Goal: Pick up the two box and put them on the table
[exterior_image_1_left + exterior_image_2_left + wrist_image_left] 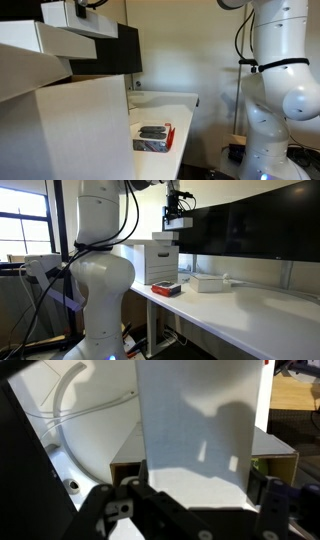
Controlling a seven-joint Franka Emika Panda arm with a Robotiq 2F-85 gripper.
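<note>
Two white boxes logged. Pale carton (pixel 150 262) at left end of table (pixel 250 310). Above it, gripper (pixel 178 220) clamped on first box (pixel 195 420), held aloft. Then red-edged retail box (pixel 166 288) beside carton. Second box (pixel 208 282) flat on table, right of retail box.

No text, label, brand, number or sign is legible in any view.

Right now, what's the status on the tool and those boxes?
Tool high over the big carton, a white box between its fingers; grip not confirmed. Other white box on the table. Red-edged retail box beside the carton.
</note>
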